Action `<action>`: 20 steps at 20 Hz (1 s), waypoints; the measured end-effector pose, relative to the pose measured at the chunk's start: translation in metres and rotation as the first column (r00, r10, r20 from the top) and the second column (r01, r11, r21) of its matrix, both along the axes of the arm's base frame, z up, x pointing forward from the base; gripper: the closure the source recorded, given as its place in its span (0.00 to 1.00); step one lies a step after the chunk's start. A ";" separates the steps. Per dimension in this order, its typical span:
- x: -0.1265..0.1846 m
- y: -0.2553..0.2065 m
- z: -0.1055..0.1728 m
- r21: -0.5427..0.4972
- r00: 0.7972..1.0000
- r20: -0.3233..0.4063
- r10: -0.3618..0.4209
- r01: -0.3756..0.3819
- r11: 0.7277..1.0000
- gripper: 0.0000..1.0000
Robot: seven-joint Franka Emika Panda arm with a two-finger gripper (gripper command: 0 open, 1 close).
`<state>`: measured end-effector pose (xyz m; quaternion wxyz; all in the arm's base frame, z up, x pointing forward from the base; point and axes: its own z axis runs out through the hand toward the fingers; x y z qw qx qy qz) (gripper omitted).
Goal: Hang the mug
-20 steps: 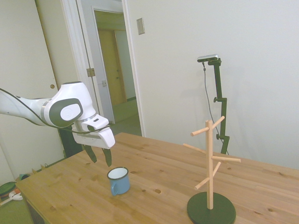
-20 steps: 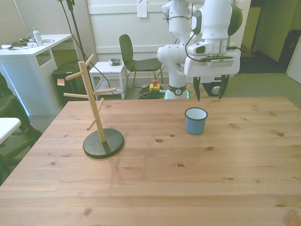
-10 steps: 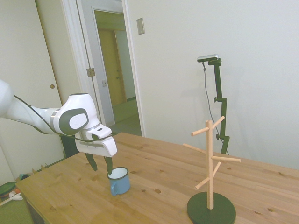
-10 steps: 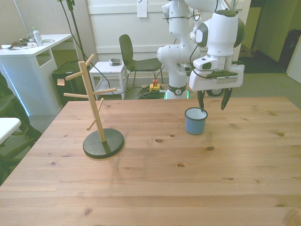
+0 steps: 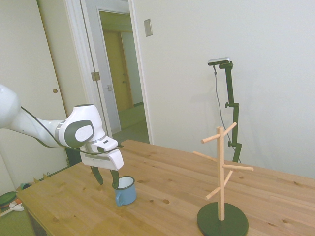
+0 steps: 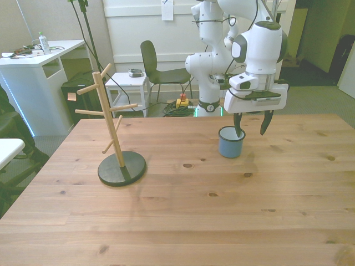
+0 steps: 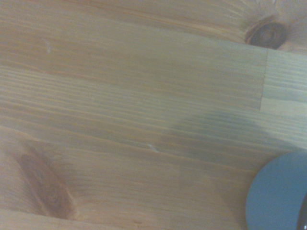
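The light-blue mug (image 6: 231,143) stands upright on the wooden table (image 6: 183,210), right of the middle in the front view; its handle does not show. My gripper (image 6: 250,128) is open and low over the mug's rim. One finger dips inside the white interior, the other hangs outside toward the front view's right. From the side, the gripper (image 5: 107,178) straddles the near wall of the mug (image 5: 126,191). The wrist view catches only a blurred blue edge of the mug (image 7: 280,196). The wooden mug tree (image 6: 113,130) on its dark round base stands well off at the front view's left.
The mug tree (image 5: 221,179) has several bare pegs pointing outward. Behind the table are a dark chair (image 6: 154,65) and a white desk (image 6: 39,72). Bare wood lies between mug and tree.
The gripper has come down from above and behind the mug and shifted over it; one finger now sits inside the rim. The mug has not moved.
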<state>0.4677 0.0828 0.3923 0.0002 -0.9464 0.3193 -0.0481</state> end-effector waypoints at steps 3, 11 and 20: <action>0.000 -0.005 -0.006 0.002 1.000 -0.010 -0.009 0.009 1.000 1.00; 0.003 -0.018 -0.007 0.008 0.999 -0.007 -0.036 0.036 0.999 1.00; 0.004 -0.020 -0.007 0.010 0.999 -0.002 -0.042 0.042 0.999 1.00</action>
